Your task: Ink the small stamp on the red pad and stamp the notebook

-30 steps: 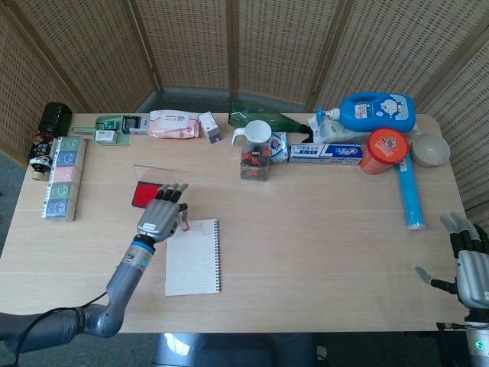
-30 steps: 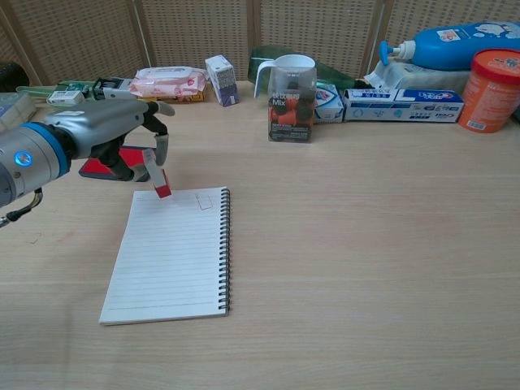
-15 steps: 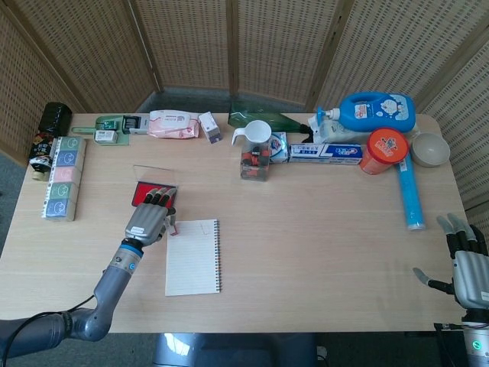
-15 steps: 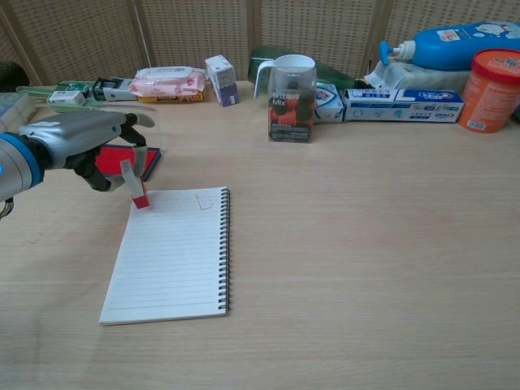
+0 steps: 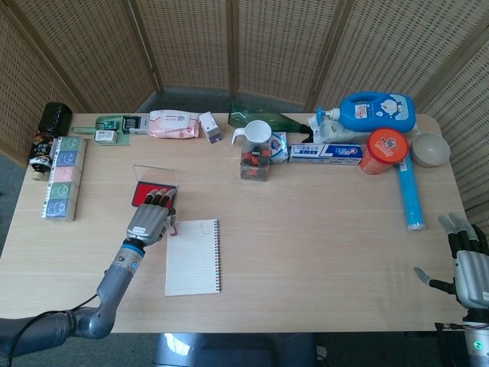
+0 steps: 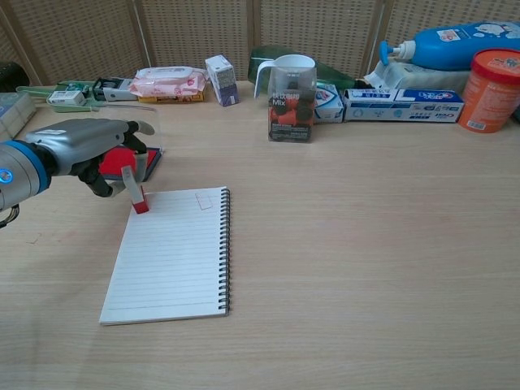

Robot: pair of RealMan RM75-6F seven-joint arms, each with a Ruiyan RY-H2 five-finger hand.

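My left hand [image 6: 85, 150] hovers over the red ink pad [image 6: 153, 160] and holds the small stamp [image 6: 136, 192] by its white handle. The stamp leans slightly, and its red base touches down at the top left corner of the open lined notebook [image 6: 175, 256]. A faint rectangular mark [image 6: 205, 202] shows near the notebook's top edge. From the head view, the left hand [image 5: 153, 218] covers part of the red pad [image 5: 140, 191], just left of the notebook [image 5: 193, 257]. My right hand [image 5: 467, 266] is open past the table's front right corner, holding nothing.
Along the table's back edge stand a clear cup of snacks [image 6: 292, 104], a white jug [image 6: 280, 69], wipes [image 6: 169, 82], boxes, a blue bottle [image 6: 455, 45] and an orange tub [image 6: 489, 79]. Stacked packs [image 5: 63, 177] lie far left. A blue tube [image 5: 409, 191] lies right.
My left hand carried the stamp leftward and down, from above the notebook's top edge to its top left corner. Over the last half second it barely moved. The right hand stayed open.
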